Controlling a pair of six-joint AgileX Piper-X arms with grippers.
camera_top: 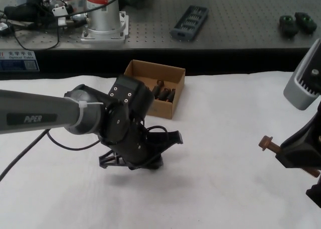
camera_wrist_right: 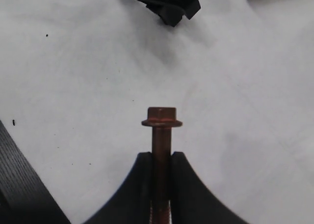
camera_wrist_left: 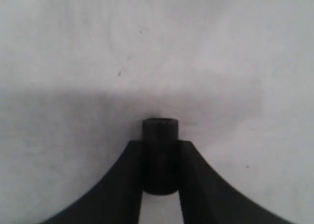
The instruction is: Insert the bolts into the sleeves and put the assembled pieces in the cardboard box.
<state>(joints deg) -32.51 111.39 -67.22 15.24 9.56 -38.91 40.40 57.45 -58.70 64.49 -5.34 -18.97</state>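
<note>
Left wrist view: the left jaws are clenched on a dark sleeve (camera_wrist_left: 159, 157). It lies lengthwise between the two fingers, and its open end reaches just past their tips toward the white-covered bench (camera_wrist_left: 157, 47). Whether the sleeve touches the cover cannot be told.

In the high view the left arm (camera_top: 50, 113) comes in from the left edge. Its jaws point down, low over the middle of the bench, casting a shadow on the cover.

In the right wrist view the right jaws are grasping a rusty-brown bolt (camera_wrist_right: 162, 130) by its shank. The flanged hex head stands clear beyond the fingertips and the shank runs back between the fingers. In the high view this bolt is held off the cover near the right edge of the bench by the right arm (camera_top: 301, 153). Its head points toward the middle, well apart from the sleeve.

The cardboard box (camera_top: 150, 68) sits open toward the far edge of the bench, beyond the left jaws. A few assembled pieces (camera_top: 164, 92) lie inside it against its right-hand wall.
</note>
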